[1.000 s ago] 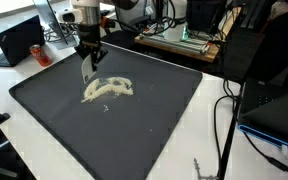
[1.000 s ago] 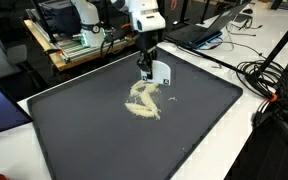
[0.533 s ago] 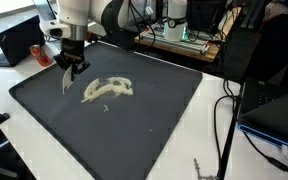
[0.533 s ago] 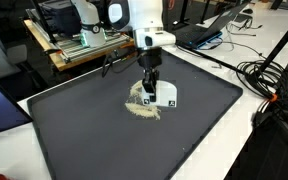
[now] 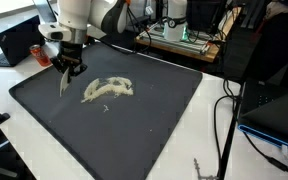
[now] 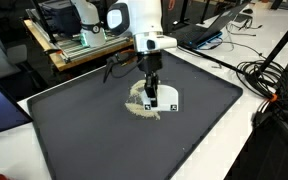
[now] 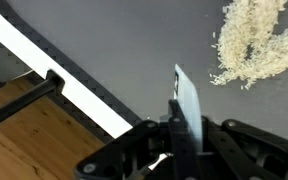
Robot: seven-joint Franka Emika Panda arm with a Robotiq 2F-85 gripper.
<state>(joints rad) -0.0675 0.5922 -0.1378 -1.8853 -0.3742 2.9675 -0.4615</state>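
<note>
A pile of pale grains (image 5: 109, 90) lies in a curved heap on a large black mat (image 5: 164, 125); both exterior views show it (image 6: 141, 106). My gripper (image 5: 68, 68) is shut on a thin flat white scraper (image 5: 63, 84), blade pointing down, just above the mat beside the pile. In an exterior view the gripper (image 6: 152, 88) holds the scraper (image 6: 165, 98) at the pile's edge. In the wrist view the scraper blade (image 7: 187, 100) stands edge-on between the jaws of the gripper (image 7: 184, 135), with the grains (image 7: 252, 45) at the upper right.
The mat's raised rim (image 7: 84, 80) runs diagonally, with the white table edge (image 7: 44, 65) and wood (image 7: 24, 145) beyond. A laptop (image 5: 17, 40) and a red can (image 5: 39, 52) stand past the mat's corner. Cables (image 6: 272, 82) lie beside the mat; equipment stands behind.
My gripper has carried the scraper from behind the pile across to the pile's side and lower toward the mat. In the last half second it has barely moved.
</note>
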